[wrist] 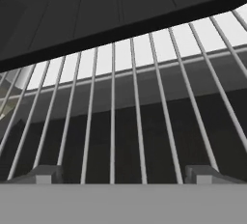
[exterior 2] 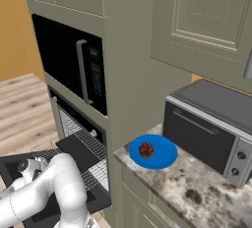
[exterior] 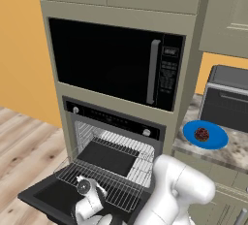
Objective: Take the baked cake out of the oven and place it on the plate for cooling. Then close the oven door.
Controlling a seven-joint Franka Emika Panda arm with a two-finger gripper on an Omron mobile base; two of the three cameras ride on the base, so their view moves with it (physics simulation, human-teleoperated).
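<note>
The baked cake (exterior: 201, 134) (exterior 2: 146, 149), a small dark brown lump, sits on the blue plate (exterior: 216, 140) (exterior 2: 165, 158) on the counter to the right of the oven (exterior: 116, 118). The oven door (exterior: 42, 198) (exterior 2: 12, 167) hangs open and flat. A wire rack (exterior: 123, 183) (wrist: 135, 97) is pulled out over it and carries a black tray (exterior: 109, 157) (exterior 2: 78, 151) (wrist: 96, 15). My arm reaches down over the door. In the hand view my gripper (wrist: 124, 175) is open and holds nothing, looking down at the rack bars and the tray from close above.
A black microwave (exterior: 111, 61) (exterior 2: 69, 60) with a vertical handle is built in above the oven. A silver toaster oven (exterior: 227, 100) (exterior 2: 211, 133) stands on the speckled counter (exterior: 232, 153) (exterior 2: 197, 192) behind the plate. Wooden floor lies to the left.
</note>
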